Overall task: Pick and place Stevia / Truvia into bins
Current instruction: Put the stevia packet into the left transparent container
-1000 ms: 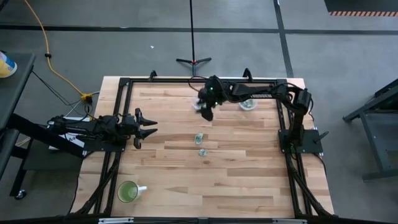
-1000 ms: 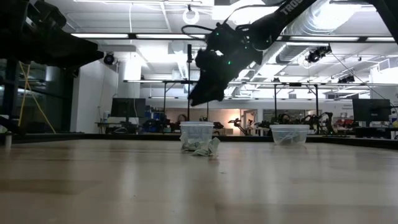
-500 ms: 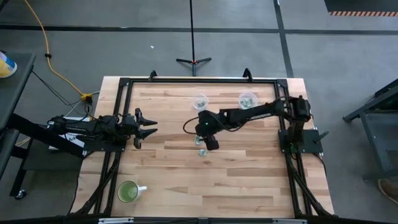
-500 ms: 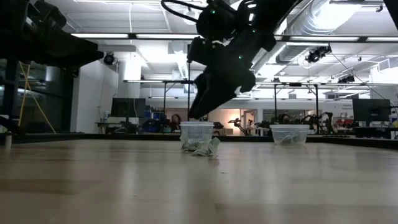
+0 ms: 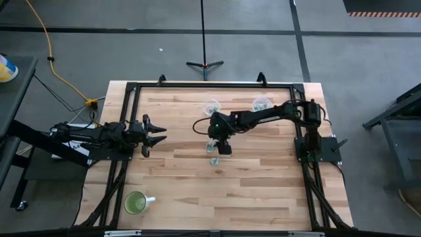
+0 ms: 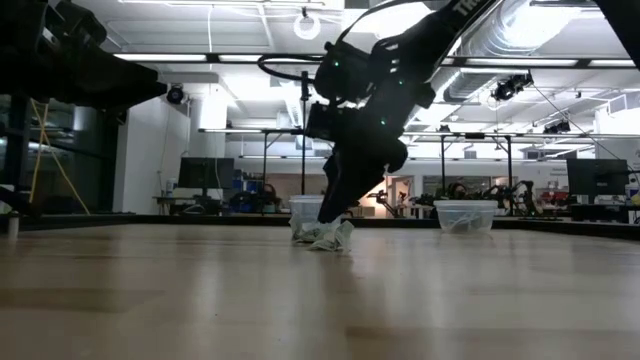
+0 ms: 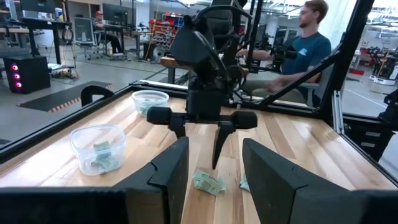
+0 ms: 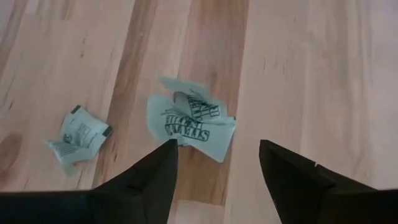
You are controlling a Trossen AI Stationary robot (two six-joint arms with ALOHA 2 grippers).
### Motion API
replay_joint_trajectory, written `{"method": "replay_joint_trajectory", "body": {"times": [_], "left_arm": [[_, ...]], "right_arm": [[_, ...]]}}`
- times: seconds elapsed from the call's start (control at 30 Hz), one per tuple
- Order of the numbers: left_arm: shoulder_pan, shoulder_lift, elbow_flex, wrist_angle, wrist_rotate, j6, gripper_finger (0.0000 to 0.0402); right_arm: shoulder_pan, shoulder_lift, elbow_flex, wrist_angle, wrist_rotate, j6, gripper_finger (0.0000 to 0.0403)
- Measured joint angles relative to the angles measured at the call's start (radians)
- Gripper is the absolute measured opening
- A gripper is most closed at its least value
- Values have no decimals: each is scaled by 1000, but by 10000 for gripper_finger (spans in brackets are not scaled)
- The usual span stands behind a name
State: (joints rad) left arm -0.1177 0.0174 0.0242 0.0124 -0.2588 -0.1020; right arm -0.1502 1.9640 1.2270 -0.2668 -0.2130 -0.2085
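Two pale green and white Stevia sachets lie flat on the wood mid-table: a crumpled one (image 8: 189,121) (image 5: 210,146) and a smaller one (image 8: 78,137) (image 5: 214,160). My right gripper (image 8: 217,155) (image 5: 217,146) is open and points down just above the crumpled sachet, with one finger on either side of its near edge; in the low view the gripper (image 6: 330,215) hangs low over the sachets (image 6: 325,237). Two clear cups (image 5: 212,105) (image 5: 261,103) stand near the far edge, each with sachets inside. My left gripper (image 5: 158,137) waits open at the left edge.
A green mug (image 5: 136,203) stands at the near left corner. The black frame rail (image 5: 197,84) runs round the table. In the left wrist view a person (image 7: 311,37) sits beyond the table. Bare wood lies between the sachets and the mug.
My right gripper has swung from above the left cup at the far edge toward the near edge and come down low over the crumpled sachet. The sachets and cups have stayed where they were.
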Motion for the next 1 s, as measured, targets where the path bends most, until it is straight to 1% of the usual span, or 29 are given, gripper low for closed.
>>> {"method": "replay_joint_trajectory", "body": {"times": [0.57,0.67,1.0], "left_arm": [[0,0,0,0,5,0,186],[0,0,0,0,6,0,186],[0,0,0,0,5,0,186]], "right_arm": [[-3,39,0,16,-3,-1,169],[-3,39,0,21,-6,-1,146],[-3,39,0,21,-7,-1,51]]}}
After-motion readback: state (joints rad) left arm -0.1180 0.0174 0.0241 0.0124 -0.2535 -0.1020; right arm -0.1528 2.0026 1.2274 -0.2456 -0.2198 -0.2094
